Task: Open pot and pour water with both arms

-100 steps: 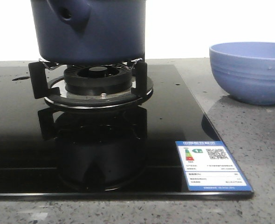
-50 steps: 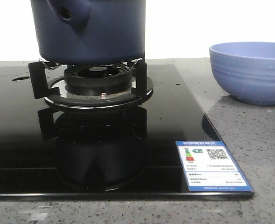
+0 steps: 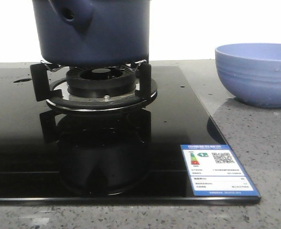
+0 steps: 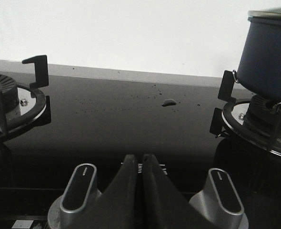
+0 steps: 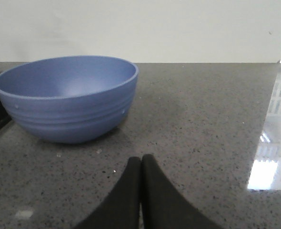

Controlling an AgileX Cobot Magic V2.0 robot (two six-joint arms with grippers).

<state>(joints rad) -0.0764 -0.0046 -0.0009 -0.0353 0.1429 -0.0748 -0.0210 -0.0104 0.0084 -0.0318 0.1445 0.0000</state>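
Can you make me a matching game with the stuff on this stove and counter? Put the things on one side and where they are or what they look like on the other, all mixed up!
Things:
1. pot
2. bowl
3. sticker
4. left gripper

Descriptions:
A. light blue, standing on the grey counter
B. shut, between two silver knobs
C. dark blue, sitting on the burner stand
D. stuck on the front right corner of the black glass

Right pairs: 1-C, 2-A, 3-D, 4-B

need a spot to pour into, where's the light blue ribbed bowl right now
The light periwinkle-blue ribbed bowl stands on the grey speckled countertop at the front view's right, beside the black glass hob, right of the dark navy pot.
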